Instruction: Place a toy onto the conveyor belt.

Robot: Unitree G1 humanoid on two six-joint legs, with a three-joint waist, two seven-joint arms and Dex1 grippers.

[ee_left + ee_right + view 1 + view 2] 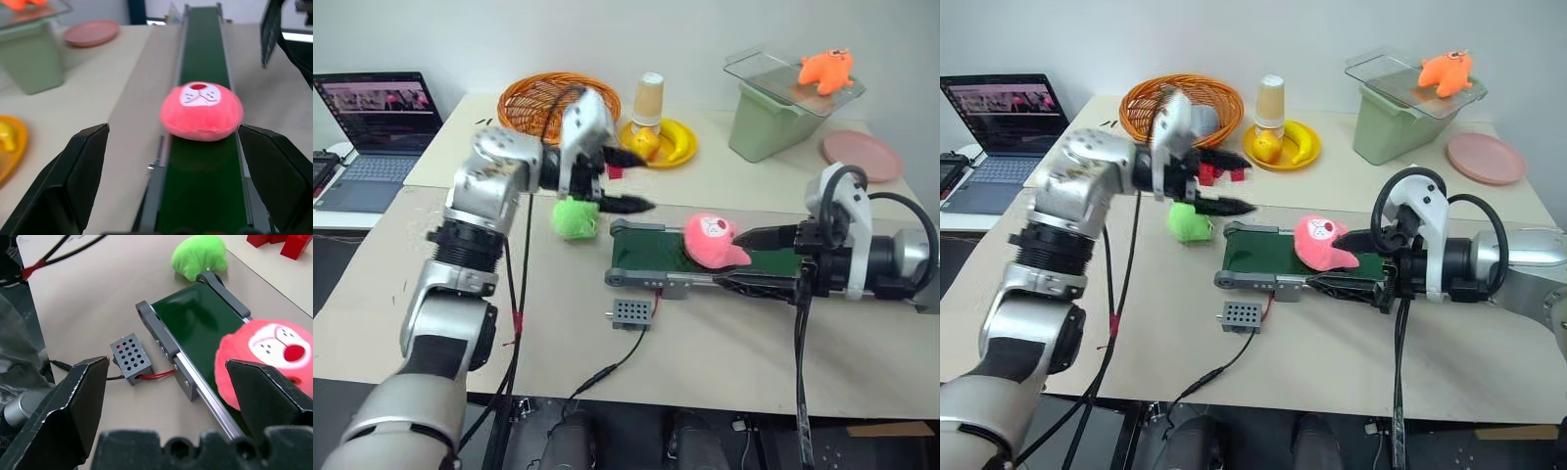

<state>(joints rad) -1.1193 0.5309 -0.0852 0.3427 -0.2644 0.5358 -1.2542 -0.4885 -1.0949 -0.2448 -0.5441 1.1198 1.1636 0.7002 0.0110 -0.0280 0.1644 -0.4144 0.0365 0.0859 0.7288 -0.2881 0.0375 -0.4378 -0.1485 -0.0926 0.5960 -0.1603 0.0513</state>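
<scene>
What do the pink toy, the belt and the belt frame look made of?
Pink toy: soft plush fabric, judging by its fuzzy matte surface and a face that looks stitched on. Conveyor belt: smooth dark green rubber or PVC, likely, with a slight sheen. Belt frame: grey with a matte finish; painted metal or plastic, hard to tell, screws visible along its side.

My left gripper point(628, 181) hangs spread above the conveyor belt point(651, 253) end, nothing between its fingers; the pink toy point(713, 240) blocks mid-belt; the green toy point(575, 216) crowds the belt's end; bare table point(724, 343) lies open beyond the grey box point(630, 312).
</scene>
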